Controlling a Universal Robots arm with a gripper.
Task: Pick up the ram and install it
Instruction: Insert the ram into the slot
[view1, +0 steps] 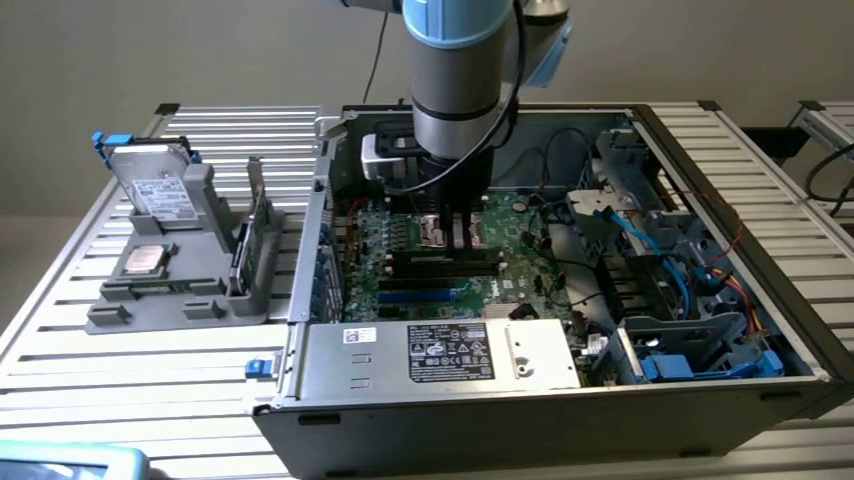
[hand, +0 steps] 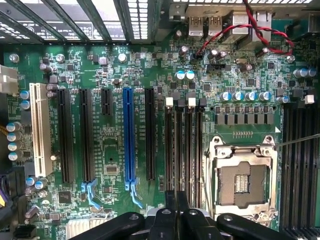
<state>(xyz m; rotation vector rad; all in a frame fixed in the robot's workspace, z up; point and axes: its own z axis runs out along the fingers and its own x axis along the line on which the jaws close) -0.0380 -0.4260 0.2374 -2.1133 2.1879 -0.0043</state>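
Note:
The ram, a thin dark stick, stands on edge in a slot of the grey holder on the table, to the exterior view's left of the open computer case. My gripper hangs inside the case, low over the green motherboard and far from the ram. Its two dark fingers are pressed together, and I see nothing between them. They line up with the long black memory slots beside the silver processor socket.
The holder also carries a boxy silver drive and a small square chip. The case walls, a metal power-supply box and blue and black cables crowd the motherboard. Slatted table surface lies around the case.

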